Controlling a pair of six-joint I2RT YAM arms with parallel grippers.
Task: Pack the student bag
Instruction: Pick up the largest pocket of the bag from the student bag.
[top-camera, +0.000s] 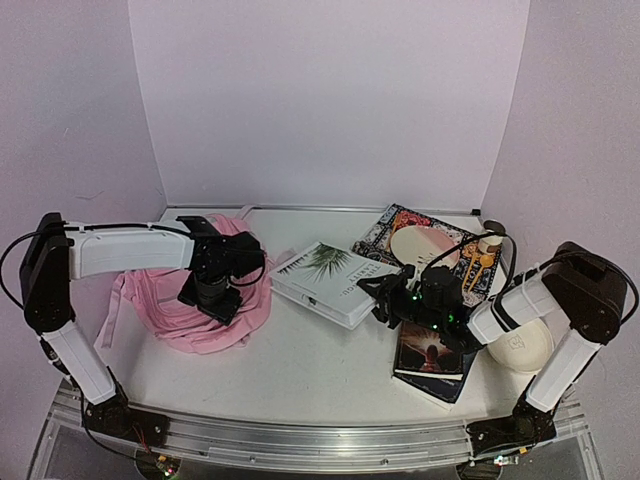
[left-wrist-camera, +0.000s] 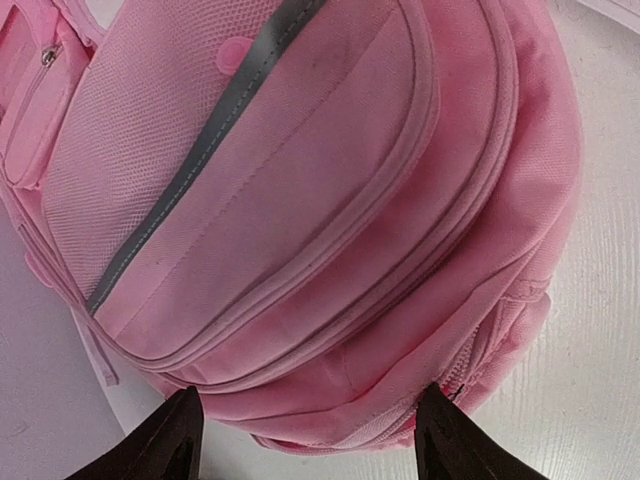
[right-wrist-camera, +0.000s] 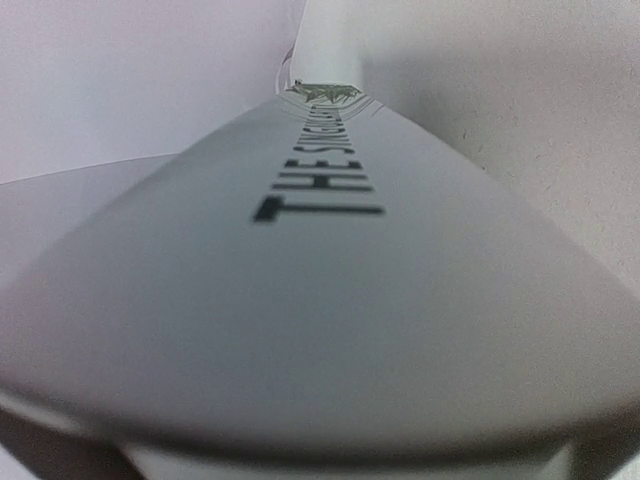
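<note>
On the left half of the white table (top-camera: 300, 365), the student bag (top-camera: 190, 325) lies slumped in a pink heap, front pockets up. The zips I can see look closed. My left gripper (top-camera: 213, 292) hovers right over it, its two dark fingertips (left-wrist-camera: 178, 442) spread wide with nothing between them.

Just right of the bag my right gripper holds up, tilted off the table, a white book (top-camera: 325, 280) with a palm leaf on its cover. My right gripper (top-camera: 388, 297) sits at that book's near right corner. Its wrist camera is filled by the cover and its dark fingertips show at the lower corners, one on each side of the book. A patterned book (top-camera: 385, 238) and a dark book (top-camera: 430, 355) lie further right.

I judge the step in hand is opening the bag. To do it well, I would lower the left fingers onto a zip pull, not loose fabric, then draw along the seam so the soft bag does not drag.
</note>
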